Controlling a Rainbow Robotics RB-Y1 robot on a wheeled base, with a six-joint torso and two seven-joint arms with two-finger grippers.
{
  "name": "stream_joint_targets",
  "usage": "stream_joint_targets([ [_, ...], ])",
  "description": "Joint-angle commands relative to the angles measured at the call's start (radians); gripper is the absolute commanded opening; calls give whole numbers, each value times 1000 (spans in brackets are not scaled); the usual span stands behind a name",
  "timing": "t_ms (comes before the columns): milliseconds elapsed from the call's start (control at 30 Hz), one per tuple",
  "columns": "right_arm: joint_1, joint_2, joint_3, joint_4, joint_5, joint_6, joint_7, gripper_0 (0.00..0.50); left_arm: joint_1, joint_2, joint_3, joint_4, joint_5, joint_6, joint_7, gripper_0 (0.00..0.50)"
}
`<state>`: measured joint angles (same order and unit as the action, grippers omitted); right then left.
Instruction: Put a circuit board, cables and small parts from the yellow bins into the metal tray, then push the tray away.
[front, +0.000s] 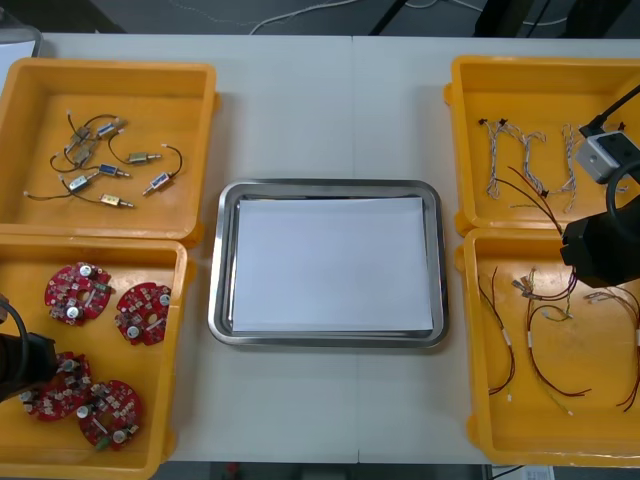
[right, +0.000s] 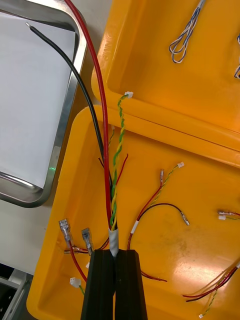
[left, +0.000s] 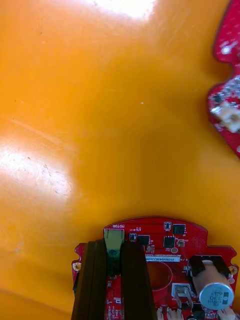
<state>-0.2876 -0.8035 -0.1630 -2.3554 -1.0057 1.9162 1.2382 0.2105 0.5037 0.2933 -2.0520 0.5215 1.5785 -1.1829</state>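
My left gripper (left: 114, 250) is shut on a round red circuit board (left: 167, 250), pinching a green part at its edge, over the floor of the near-left yellow bin (front: 150, 445). In the front view the left gripper (front: 22, 365) sits at that bin's left side, beside other boards (front: 142, 312). My right gripper (right: 114, 255) is shut on the taped end of a cable bundle (right: 107, 165) of red, black and green-yellow wires. The bundle reaches over the bin rim toward the metal tray (right: 70, 105). From the front, the right arm (front: 600, 250) hangs over the right bins.
The metal tray (front: 225, 265), white inside, lies in the middle of the table. The far-left bin (front: 205, 100) holds several small metal parts (front: 100, 170). The far-right bin (front: 460, 110) holds blue and white twisted cables (front: 530, 155). Red and yellow cables (front: 545, 350) lie in the near-right bin.
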Motion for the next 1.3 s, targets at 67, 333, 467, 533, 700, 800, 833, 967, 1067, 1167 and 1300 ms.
stream_joint_targets([
  [67, -24, 9, 10, -27, 7, 4, -13, 0, -54, 42, 35, -82, 28, 69, 2, 0],
  [333, -24, 9, 10, -27, 7, 4, -13, 0, -92, 110, 40, -146, 61, 114, -3, 0],
  [467, -24, 9, 10, -27, 7, 4, -13, 0, -143, 121, 43, -206, 74, 204, -4, 0],
  [533, -24, 9, 10, -27, 7, 4, -13, 0, -168, 124, 43, -234, 78, 244, -3, 0],
  [700, -24, 9, 10, -27, 7, 4, -13, 0, -230, 137, 43, -286, 160, 316, 3, 0],
  [800, -24, 9, 10, -27, 7, 4, -13, 0, -281, 147, 41, -295, 216, 341, 9, 0],
  [833, -24, 9, 10, -27, 7, 4, -13, 0, -295, 148, 41, -295, 227, 341, 12, 0],
  [967, -24, 9, 10, -27, 7, 4, -13, 0, -382, 153, 27, -297, 287, 341, 26, 0],
  [1067, -24, 9, 10, -27, 7, 4, -13, 0, -431, 153, -16, -304, 288, 341, 71, 0],
  [1167, -24, 9, 10, -27, 7, 4, -13, 0, -477, 157, -82, -306, 281, 341, 132, 0],
  [1300, -24, 9, 10, -27, 7, 4, -13, 0, -545, 176, -180, -306, 273, 341, 236, 0],
])
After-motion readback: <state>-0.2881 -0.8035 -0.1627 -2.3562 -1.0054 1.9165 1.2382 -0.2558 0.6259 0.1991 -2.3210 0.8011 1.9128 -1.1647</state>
